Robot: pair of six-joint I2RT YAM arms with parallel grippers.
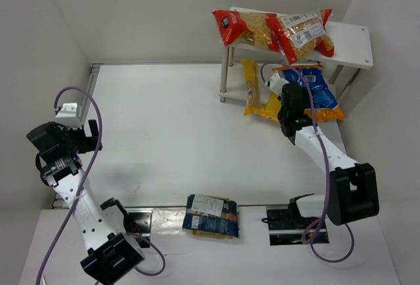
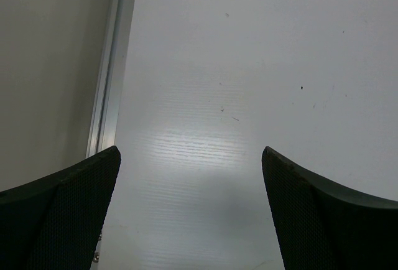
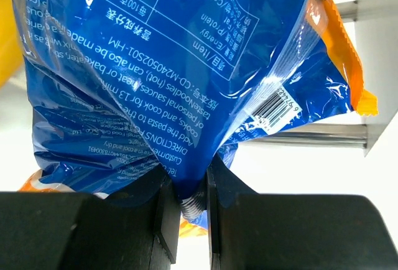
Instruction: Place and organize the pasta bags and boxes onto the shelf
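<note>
My right gripper (image 3: 191, 176) is shut on the blue pasta bag with the orange end (image 3: 174, 71), pinching a fold of its plastic. From above, that bag (image 1: 320, 91) lies under the white shelf (image 1: 351, 39), at its front, with the right gripper (image 1: 289, 104) at its left side. Two red-and-clear bags (image 1: 246, 27) (image 1: 303, 33) lie on the shelf's top board. Two long yellow-orange packs (image 1: 251, 88) lie on the shelf's lower board by its left legs. A dark blue bag (image 1: 211, 215) rests at the near edge. My left gripper (image 2: 191, 183) is open over bare table.
White walls close in the table on the left, the back and the right. A metal rail (image 2: 111, 77) runs along the left edge near the left gripper (image 1: 85, 131). The shelf's silver legs (image 1: 225, 68) stand close to the yellow-orange packs.
</note>
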